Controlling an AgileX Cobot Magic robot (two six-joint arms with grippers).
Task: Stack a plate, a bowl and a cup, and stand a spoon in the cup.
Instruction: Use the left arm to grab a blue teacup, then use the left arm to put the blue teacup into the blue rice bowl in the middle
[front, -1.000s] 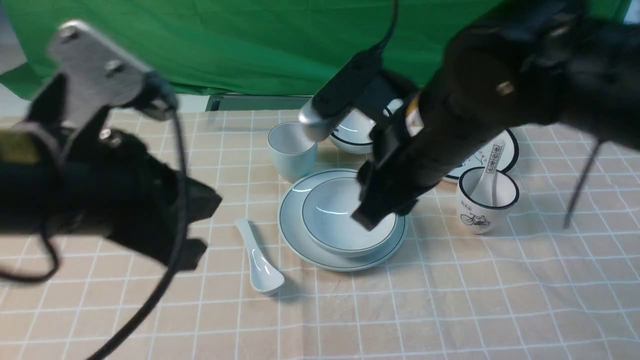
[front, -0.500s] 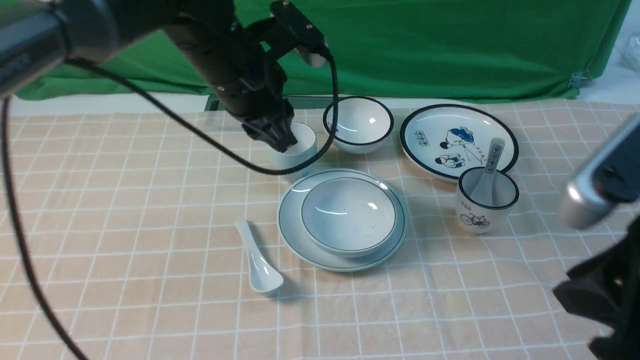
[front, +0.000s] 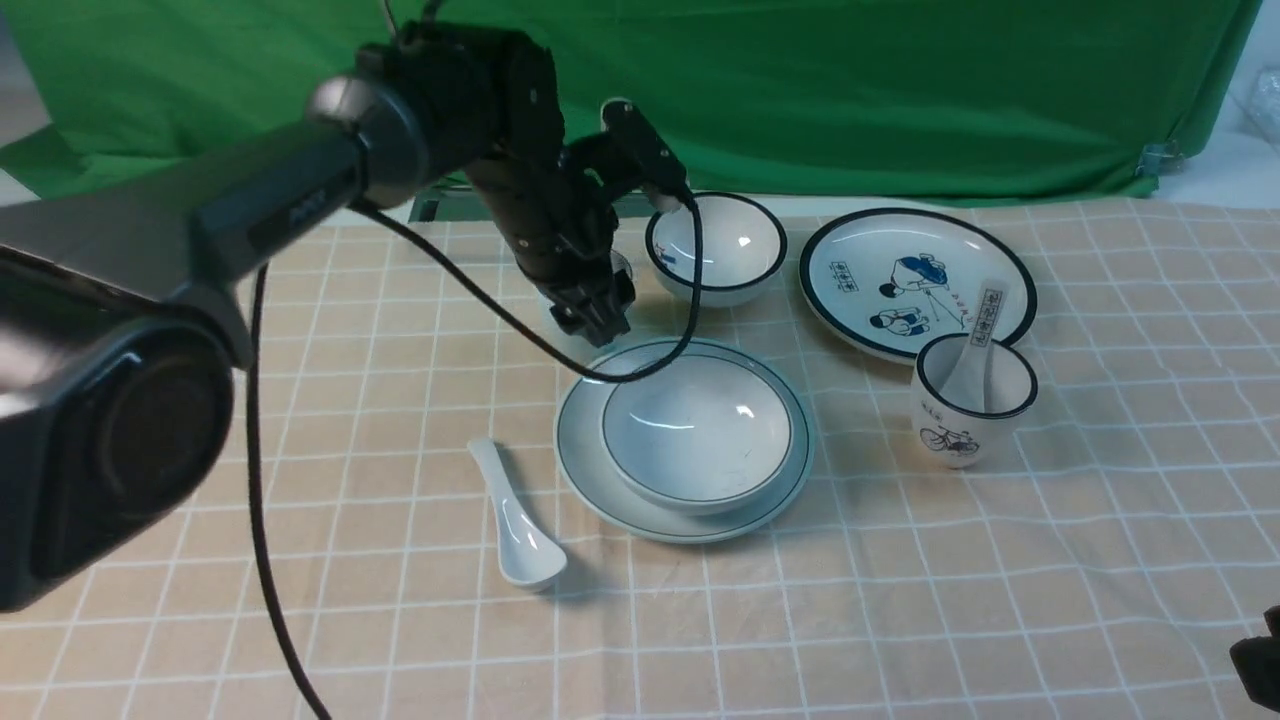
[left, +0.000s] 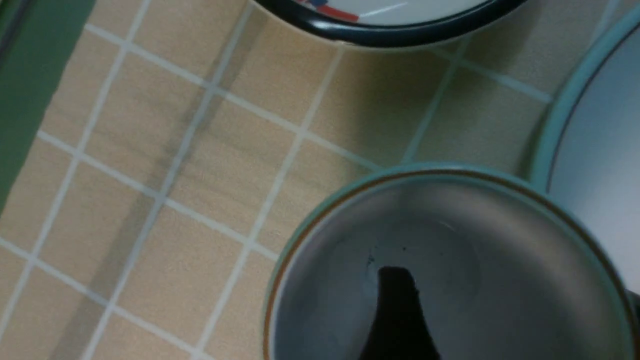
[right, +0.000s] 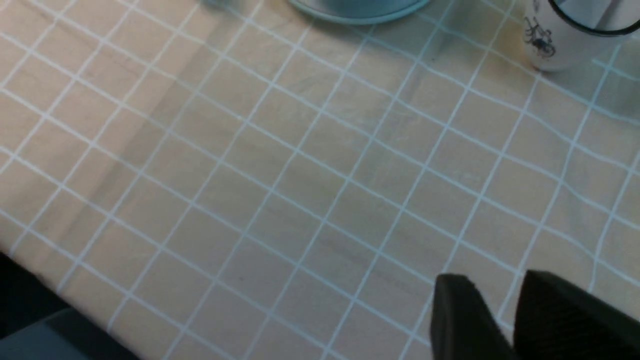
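The pale bowl (front: 697, 430) sits in the plain plate (front: 600, 480) at mid-table. The plain white spoon (front: 515, 520) lies on the cloth to the plate's left. Behind the plate stands the handleless cup (left: 450, 225), mostly hidden in the front view by my left gripper (front: 595, 315). That gripper (left: 515, 285) is open and low over the cup. One finger (left: 395, 310) is inside it, the other just outside its wall. My right gripper (right: 495, 280) hovers over bare cloth at the near right, its fingers a narrow gap apart with nothing between them.
A black-rimmed white bowl (front: 715, 245) stands just right of the pale cup. The cartoon plate (front: 915, 280) lies at the back right. In front of it a bicycle cup (front: 975, 400) holds a printed spoon (front: 985, 325). A green backdrop hangs behind the table.
My left arm swung from the near left to the pale cup and lowered onto it, its jaws opening. My right arm pulled back from over the bowl to the near right.
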